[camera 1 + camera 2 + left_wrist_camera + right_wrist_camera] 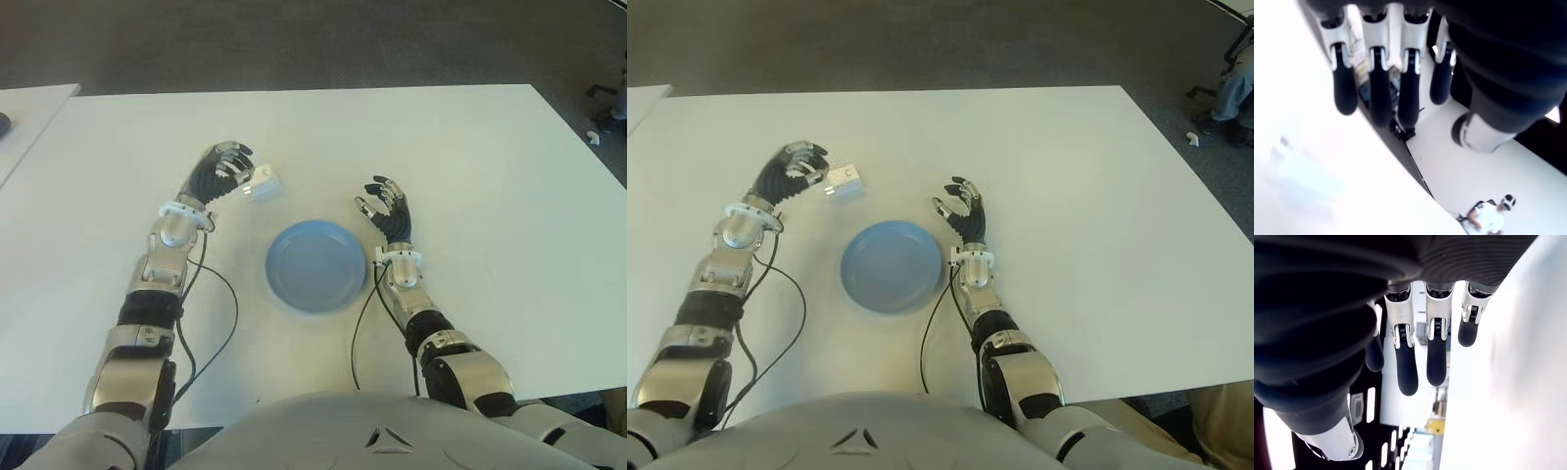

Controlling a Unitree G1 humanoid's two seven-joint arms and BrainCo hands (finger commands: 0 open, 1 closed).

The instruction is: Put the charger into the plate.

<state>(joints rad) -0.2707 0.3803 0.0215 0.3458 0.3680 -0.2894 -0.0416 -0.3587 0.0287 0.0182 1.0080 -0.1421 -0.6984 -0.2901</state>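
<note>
The charger [264, 184], a small white block, lies on the white table [470, 176] just beyond the blue plate [315, 266] and to its left. My left hand [227, 168] is right beside the charger on its left, fingertips close to it; whether they touch I cannot tell. In the left wrist view its fingers [1374, 93] hang relaxed with nothing between them and the thumb. My right hand [385, 204] is open just right of the plate, fingers pointing away from me. The plate holds nothing.
Black cables [227, 294] trail from both wrists across the table on either side of the plate. A second white table [29, 113] stands at the far left. Dark floor lies beyond the far edge, with a seated person [1236, 78] at the far right.
</note>
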